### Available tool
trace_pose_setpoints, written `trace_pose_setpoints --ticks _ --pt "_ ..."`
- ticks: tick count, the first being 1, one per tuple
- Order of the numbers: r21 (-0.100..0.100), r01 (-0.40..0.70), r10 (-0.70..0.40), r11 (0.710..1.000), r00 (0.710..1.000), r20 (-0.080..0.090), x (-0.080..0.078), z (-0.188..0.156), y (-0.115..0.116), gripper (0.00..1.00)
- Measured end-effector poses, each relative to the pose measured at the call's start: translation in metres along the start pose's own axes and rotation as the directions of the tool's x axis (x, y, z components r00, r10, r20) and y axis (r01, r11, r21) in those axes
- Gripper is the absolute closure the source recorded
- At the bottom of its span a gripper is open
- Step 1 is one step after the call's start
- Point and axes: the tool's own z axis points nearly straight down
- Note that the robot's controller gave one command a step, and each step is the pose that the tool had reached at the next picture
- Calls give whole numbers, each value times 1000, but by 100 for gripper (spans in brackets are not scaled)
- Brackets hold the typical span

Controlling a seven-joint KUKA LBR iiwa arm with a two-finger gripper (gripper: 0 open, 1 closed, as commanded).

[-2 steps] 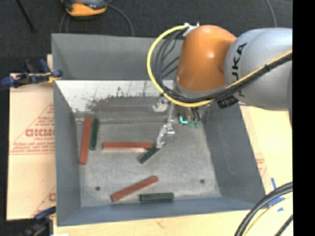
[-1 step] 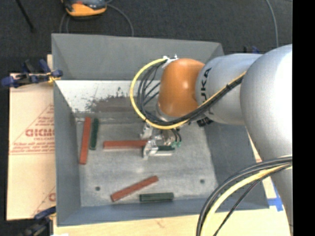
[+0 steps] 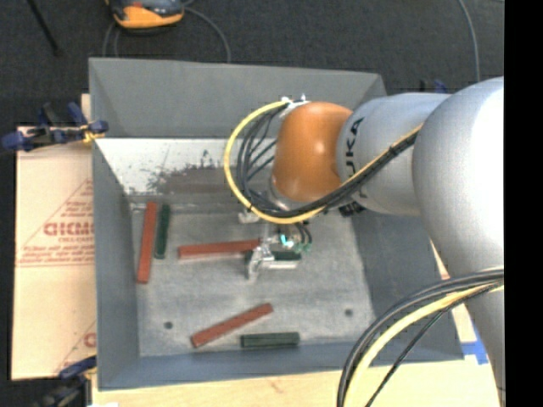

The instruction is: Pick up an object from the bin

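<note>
My gripper point(image 3: 273, 258) hangs low in the middle of the bin, under the orange wrist cover. It is at the right end of a long red stick point(image 3: 216, 249) that lies flat and nearly level, pointing left. That end of the stick runs under the gripper's metal parts and is partly hidden. Below the gripper, another red stick point(image 3: 232, 325) lies slantwise on the bin floor. A short dark green stick point(image 3: 269, 340) lies beside its right end, near the front wall.
Along the bin's left side, a red stick point(image 3: 148, 242) and a dark green stick point(image 3: 161, 231) lie side by side, running front to back. The arm and its cables cover the bin's right back part.
</note>
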Motion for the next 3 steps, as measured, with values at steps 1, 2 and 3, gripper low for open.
trace_pose_setpoints --ticks 1,2,3 --pt "-1 0 0 1000 1000 -22 3 -2 1 100" --pt "-1 -1 0 1000 1000 -21 2 -2 1 100" --pt "1 0 0 1000 1000 -7 2 -142 5 100"
